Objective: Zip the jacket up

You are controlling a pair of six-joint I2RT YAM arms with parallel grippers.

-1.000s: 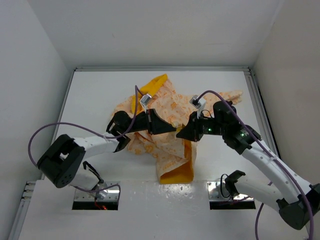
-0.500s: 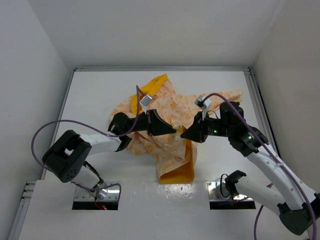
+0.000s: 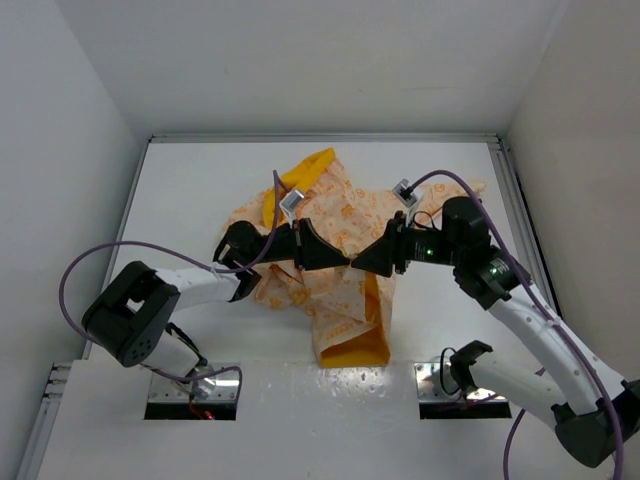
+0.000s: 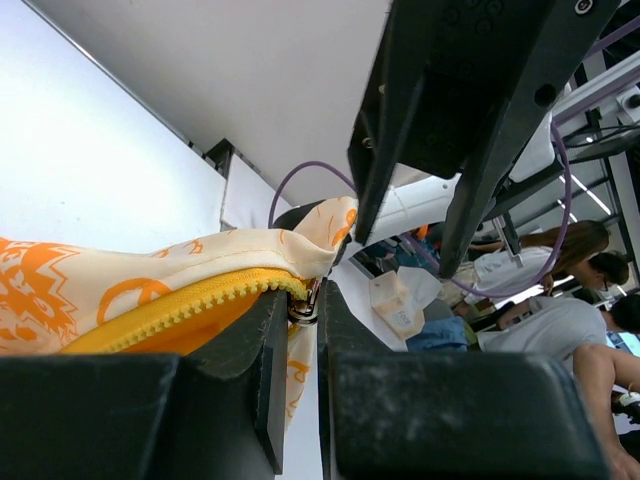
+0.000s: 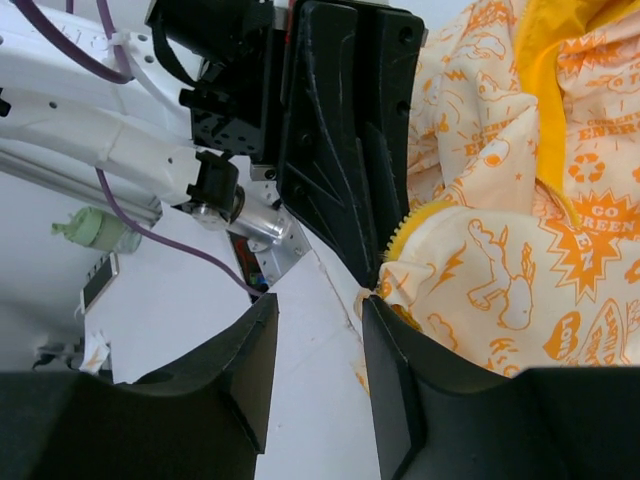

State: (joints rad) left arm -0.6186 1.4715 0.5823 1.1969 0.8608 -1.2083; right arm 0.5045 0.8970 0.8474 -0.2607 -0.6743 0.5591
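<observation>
The jacket (image 3: 335,240), cream with orange print and a yellow-orange lining, lies crumpled mid-table, part of it lifted. My left gripper (image 3: 349,261) is shut on the metal zipper slider (image 4: 303,305) at the end of the yellow zipper teeth (image 4: 190,310), holding that edge off the table. My right gripper (image 3: 362,264) is open and faces the left gripper tip to tip. In the right wrist view its fingers (image 5: 400,390) straddle a gap beside the jacket's corner (image 5: 480,270), just below the left gripper (image 5: 340,130). The right finger touches the fabric.
White walls enclose the table (image 3: 180,200) on three sides. Purple cables (image 3: 110,255) loop off both arms. Two metal slots (image 3: 190,390) sit at the near edge by the arm bases. The jacket's yellow lining (image 3: 350,345) hangs toward the front edge.
My right gripper has risen a little and still meets the left gripper's tip at the zipper end. The left gripper has held its grip and barely moved.
</observation>
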